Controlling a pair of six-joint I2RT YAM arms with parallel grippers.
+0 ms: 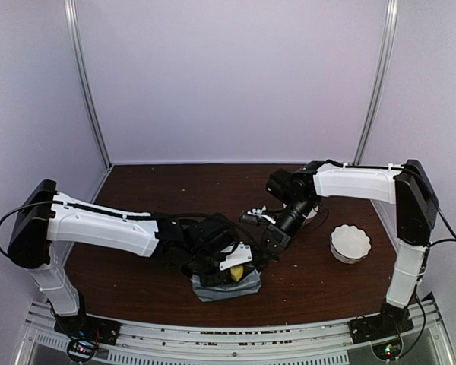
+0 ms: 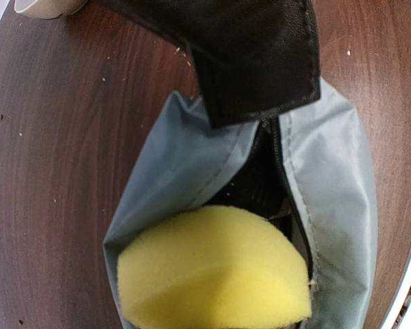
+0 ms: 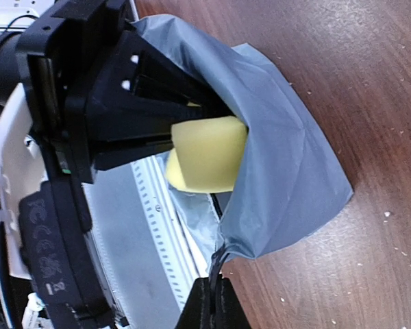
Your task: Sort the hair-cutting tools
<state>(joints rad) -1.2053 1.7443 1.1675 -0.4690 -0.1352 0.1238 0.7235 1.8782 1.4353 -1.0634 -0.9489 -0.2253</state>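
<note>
The grey zip pouch (image 1: 216, 290) lies on the table's near middle, held from one side. My left gripper (image 1: 237, 271) is shut on a yellow sponge in the pouch's mouth. My right gripper (image 3: 216, 296) is shut on the black zip pull at the pouch's (image 3: 281, 151) far end. In the left wrist view that right gripper (image 2: 260, 62) sits just above the pouch (image 2: 329, 178). The hair-cutting tools are hidden; only a dark, unclear interior shows along the zip.
A white fluted bowl (image 1: 350, 243) stands at the right of the brown table (image 1: 175, 190). Another white bowl (image 2: 48, 7) shows at the upper left of the left wrist view. The metal rail (image 1: 235, 338) at the table's near edge runs close to the pouch.
</note>
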